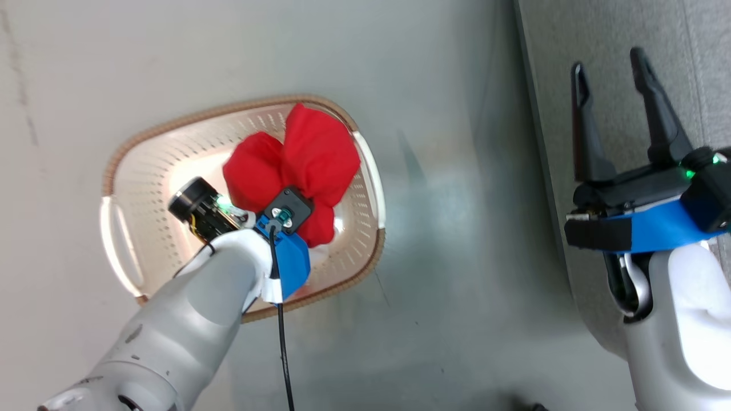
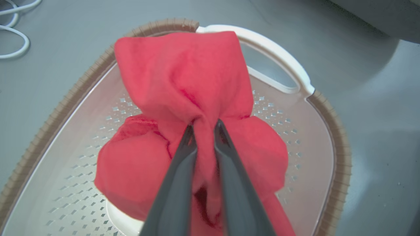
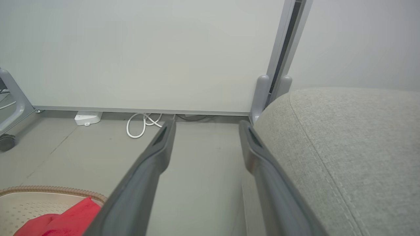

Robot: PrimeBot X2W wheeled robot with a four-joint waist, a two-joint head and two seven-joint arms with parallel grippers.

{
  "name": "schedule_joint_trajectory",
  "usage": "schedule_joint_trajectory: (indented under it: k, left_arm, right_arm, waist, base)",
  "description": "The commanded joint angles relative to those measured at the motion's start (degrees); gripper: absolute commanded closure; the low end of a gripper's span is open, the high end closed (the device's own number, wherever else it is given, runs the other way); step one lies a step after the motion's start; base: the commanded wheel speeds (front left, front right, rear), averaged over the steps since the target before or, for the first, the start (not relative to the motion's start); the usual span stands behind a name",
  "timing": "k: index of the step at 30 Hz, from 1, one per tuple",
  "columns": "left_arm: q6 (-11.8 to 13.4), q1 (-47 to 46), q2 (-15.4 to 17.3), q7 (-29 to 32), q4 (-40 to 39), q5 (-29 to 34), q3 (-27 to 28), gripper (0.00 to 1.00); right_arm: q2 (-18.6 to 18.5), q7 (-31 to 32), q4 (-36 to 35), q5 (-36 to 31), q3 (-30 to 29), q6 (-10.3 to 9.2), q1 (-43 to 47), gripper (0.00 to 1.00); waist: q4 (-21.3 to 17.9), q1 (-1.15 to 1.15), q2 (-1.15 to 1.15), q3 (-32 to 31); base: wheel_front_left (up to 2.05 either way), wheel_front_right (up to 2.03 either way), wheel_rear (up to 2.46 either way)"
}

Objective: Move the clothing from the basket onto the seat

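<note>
Both left jaws pinch a clothing (image 2: 177, 75) fold.

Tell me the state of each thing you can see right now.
left gripper, shut on the clothing
right gripper, open, holding nothing
clothing, bunched, hanging over the basket
basket, upright on the floor
seat, beside the basket, no clothing on visible part

clothing (image 2: 183, 82): bright red | basket (image 1: 171, 160): cream-white, perforated, brown rim | seat (image 3: 354, 147): grey
</note>
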Motion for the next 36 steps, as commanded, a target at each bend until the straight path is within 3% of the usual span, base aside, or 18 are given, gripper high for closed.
schedule_joint_trajectory:
  k: [1, 7, 21, 36]
  left_arm:
    - [0.0, 0.8, -0.3, -0.6, -0.7, -0.8, 0.4, 1.0]
    - [0.0, 2.6, -1.1, -1.2, -4.7, -2.7, 2.2, 1.0]
    - [0.9, 8.8, 0.4, -1.2, -19.3, -1.4, 11.2, 1.0]
    - [0.7, 11.4, -1.5, -1.2, -25.5, 0.4, 17.0, 1.0]
  right_arm:
    - [-0.5, 0.0, 0.6, -0.3, -0.2, 0.01, 1.2, 0.0]
    - [-0.9, -0.1, 2.3, -0.5, -1.1, 0.01, 4.6, 0.0]
    - [-1.3, -0.1, 6.0, 0.0, -1.4, 0.01, 12.5, 0.0]
    - [-1.1, -0.1, 8.2, 0.4, -1.1, 0.01, 20.0, 0.0]
  waist:
    - [2.4, 0.0, -0.01, -3.9]
    - [4.5, 0.0, -0.01, -10.2]
    - [6.8, 0.0, -0.01, -24.7]
    - [7.1, 0.0, -0.01, -35.7]
  base:
    - [0.0, 0.0, 0.0]
    - [0.0, 0.0, 0.0]
    - [0.0, 0.0, 0.0]
    - [0.0, 0.0, 0.0]
